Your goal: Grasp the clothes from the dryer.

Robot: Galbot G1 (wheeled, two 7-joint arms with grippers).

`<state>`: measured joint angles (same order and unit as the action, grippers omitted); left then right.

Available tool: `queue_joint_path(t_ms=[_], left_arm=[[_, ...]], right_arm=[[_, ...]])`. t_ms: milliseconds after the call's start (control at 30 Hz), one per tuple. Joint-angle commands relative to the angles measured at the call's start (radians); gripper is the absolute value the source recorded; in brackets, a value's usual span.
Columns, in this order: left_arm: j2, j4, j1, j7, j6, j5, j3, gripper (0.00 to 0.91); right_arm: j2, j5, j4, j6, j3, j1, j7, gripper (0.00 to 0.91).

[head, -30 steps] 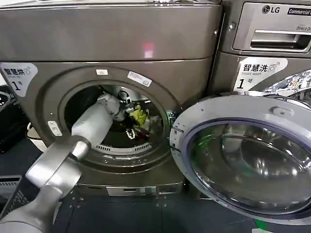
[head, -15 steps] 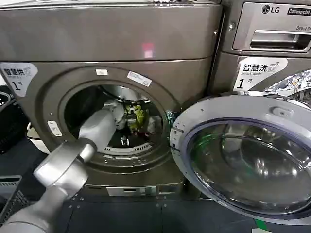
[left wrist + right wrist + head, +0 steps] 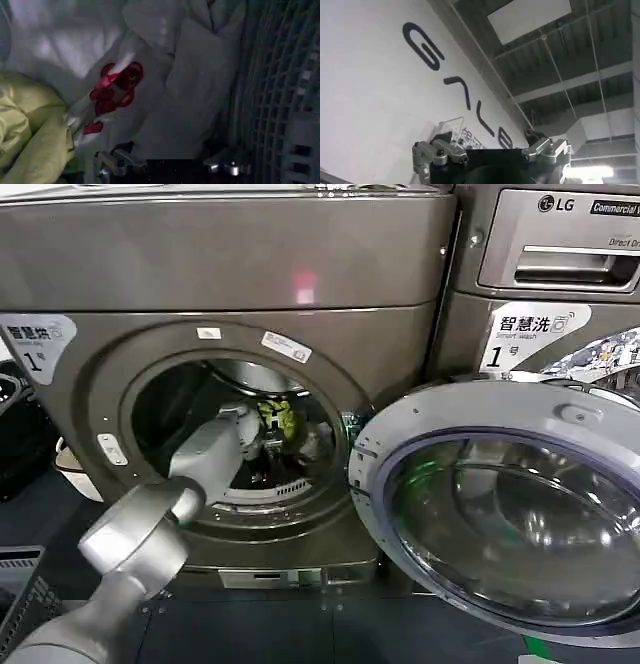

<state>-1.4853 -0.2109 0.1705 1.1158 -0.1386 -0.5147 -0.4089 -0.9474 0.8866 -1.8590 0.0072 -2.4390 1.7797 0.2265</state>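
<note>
Your dryer (image 3: 230,274) stood with its door (image 3: 510,504) swung fully open to the right, and your left arm (image 3: 205,459) was reached in through the round opening. The clothes (image 3: 285,424) lay in the drum (image 3: 280,95), toward its back: a white piece (image 3: 175,105) with red print and a yellow-green one (image 3: 27,135) just beside it.

The left gripper (image 3: 172,165) sat just before the white piece; its two fingers showed apart, closed on nothing as far as the dark wrist view let me judge. To grasp well, you wanted to press forward into a raised fold of the white cloth and close on a thick bunch, not a single thin layer.

Room was tight. The arm passed near the lower rim of the opening, and the ribbed drum wall stood close beside the gripper. A straight pull back along the arm's own line looked safest. The right gripper (image 3: 492,157) was parked, aimed at the ceiling, fingers apart and empty.
</note>
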Motion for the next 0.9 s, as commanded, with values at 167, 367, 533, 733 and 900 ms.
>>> queue_joint_path(t_ms=[167, 367, 533, 733, 900], left_arm=[[0.006, -0.002, 0.003, -0.015, 0.009, 0.015, 0.001, 0.068], [0.003, -0.002, -0.008, -0.028, 0.004, 0.057, 0.017, 0.000], [0.011, -0.021, -0.018, -0.030, -0.028, 0.101, 0.063, 0.000], [0.026, -0.088, -0.031, -0.143, -0.092, 0.221, 0.182, 0.000], [0.054, -0.183, -0.093, -0.328, -0.091, 0.344, 0.261, 0.000]], right_arm=[[0.000, -0.001, -0.004, 0.000, 0.005, -0.003, -0.001, 0.907], [-0.006, -0.004, -0.005, 0.001, 0.008, -0.005, -0.001, 0.907], [-0.010, -0.004, -0.010, 0.001, 0.012, -0.005, -0.002, 0.907], [-0.017, -0.004, -0.020, 0.000, 0.018, -0.008, -0.003, 0.907], [-0.017, -0.003, -0.031, -0.001, 0.025, -0.011, -0.004, 0.907]])
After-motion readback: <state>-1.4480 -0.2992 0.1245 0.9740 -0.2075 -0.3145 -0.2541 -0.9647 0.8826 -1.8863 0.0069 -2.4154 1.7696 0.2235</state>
